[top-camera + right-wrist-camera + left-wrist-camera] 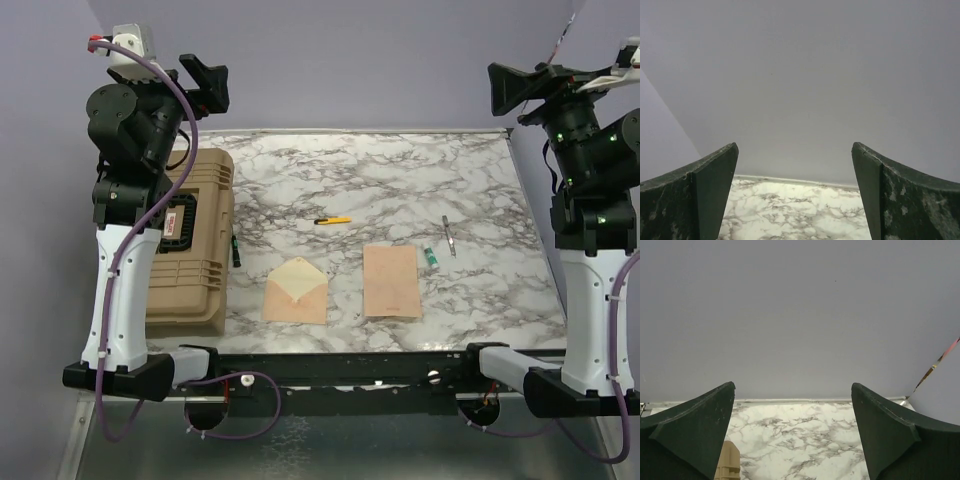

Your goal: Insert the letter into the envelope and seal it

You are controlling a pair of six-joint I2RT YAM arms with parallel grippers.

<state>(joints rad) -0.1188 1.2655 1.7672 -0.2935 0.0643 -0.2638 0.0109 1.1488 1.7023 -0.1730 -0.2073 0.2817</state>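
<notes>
The envelope (296,291) lies flat on the marble table near the front, its triangular flap open and showing a paler cream inside. The letter (390,281), a plain peach-tan sheet, lies flat just to its right, apart from it. My left gripper (208,83) is raised high at the back left, open and empty. My right gripper (512,90) is raised high at the back right, open and empty. Both wrist views show open fingers, the grey wall and the far table; in the left wrist view the gripper (792,390) is empty, and in the right wrist view the gripper (795,150) is empty too.
A tan hard case (195,240) stands at the left by the left arm. A yellow utility knife (333,220) lies mid-table. A green-capped small item (430,257) and a thin metal tool (449,236) lie right of the letter. Grey walls bound the back and sides.
</notes>
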